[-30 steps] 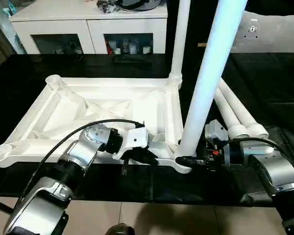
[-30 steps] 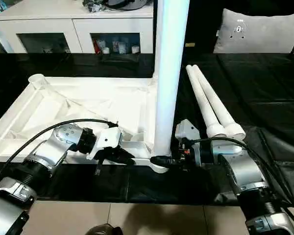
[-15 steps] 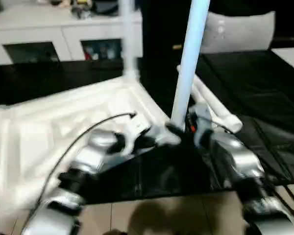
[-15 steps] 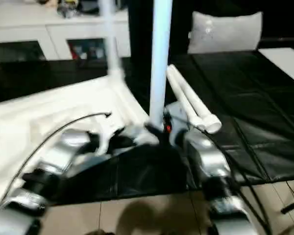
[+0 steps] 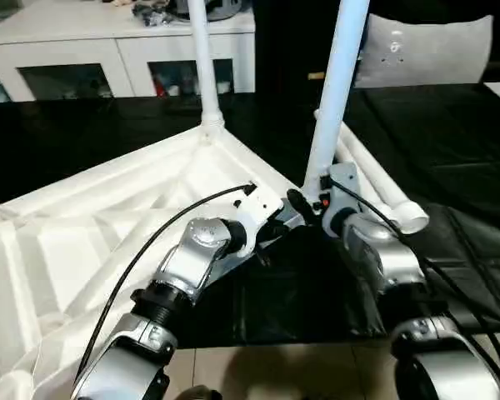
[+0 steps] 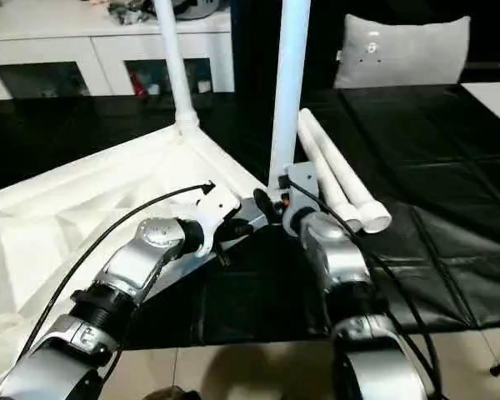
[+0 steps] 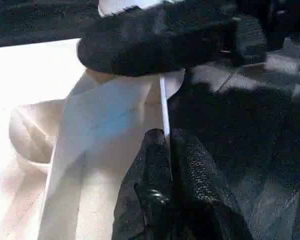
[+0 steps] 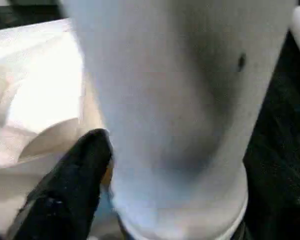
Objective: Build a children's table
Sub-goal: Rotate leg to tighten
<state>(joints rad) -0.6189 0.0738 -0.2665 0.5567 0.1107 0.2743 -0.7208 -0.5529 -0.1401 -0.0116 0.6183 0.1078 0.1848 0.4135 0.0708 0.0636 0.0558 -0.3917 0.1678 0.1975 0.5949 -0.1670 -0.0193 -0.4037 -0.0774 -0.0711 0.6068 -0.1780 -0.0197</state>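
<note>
Plainly, the top (image 5: pixel 83 225) lies upside down on the black cover (image 5: pixel 450 142) so its ribbed underside and corner sockets face up to take legs. Two legs already stand in it: the far leg (image 5: pixel 202 58) at the corner toward the cabinet (image 5: pixel 133 50), and the near leg (image 5: pixel 333 100) at the corner closest to the grippers. The left gripper (image 7: pixel 167 145) has its fingers clenched together, with a thin rib of the top running up from the tips, probably to steady that corner; whether it truly pinches the rib I cannot tell. The right gripper (image 5: pixel 304 204) sits against the near leg's base, one finger (image 8: pixel 65 190) beside the tube; whether it clasps or has released I cannot tell. Two spare legs (image 5: pixel 383 187) lie side by side just beyond the near leg, within the right arm's reach.
</note>
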